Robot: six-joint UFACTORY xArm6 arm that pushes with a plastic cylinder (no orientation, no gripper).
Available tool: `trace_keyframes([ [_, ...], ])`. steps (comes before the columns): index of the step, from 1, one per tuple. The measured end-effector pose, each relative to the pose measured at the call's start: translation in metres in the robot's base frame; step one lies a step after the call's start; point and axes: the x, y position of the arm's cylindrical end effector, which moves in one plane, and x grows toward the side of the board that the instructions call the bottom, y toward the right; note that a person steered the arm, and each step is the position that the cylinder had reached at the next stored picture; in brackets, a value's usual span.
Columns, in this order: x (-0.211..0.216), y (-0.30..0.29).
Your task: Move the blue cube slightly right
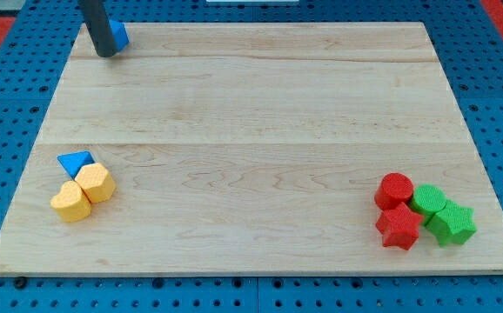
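Observation:
The blue cube (118, 36) sits at the view's top left corner of the wooden board (251, 104), mostly hidden behind the dark rod. My tip (105, 54) rests on the board just to the left of the cube and in front of it, touching or nearly touching it.
A blue triangle (75, 162) lies at the view's lower left, against a yellow hexagon-like block (96, 183) and a yellow heart-like block (70, 202). At the lower right sit a red cylinder (395, 189), a red star (399, 227), a green cylinder (427, 200) and a green star (452, 224).

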Motion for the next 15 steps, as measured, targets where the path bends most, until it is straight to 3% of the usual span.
trace_keyframes([
  [2, -0.013, -0.001],
  [3, 0.006, 0.01],
  [4, 0.048, 0.067],
  [6, 0.176, 0.143],
  [8, 0.231, 0.144],
  [9, 0.229, 0.135],
  [10, 0.161, 0.091],
  [12, 0.048, -0.066],
  [13, 0.006, -0.076],
  [14, -0.055, -0.037],
  [15, -0.063, -0.007],
])
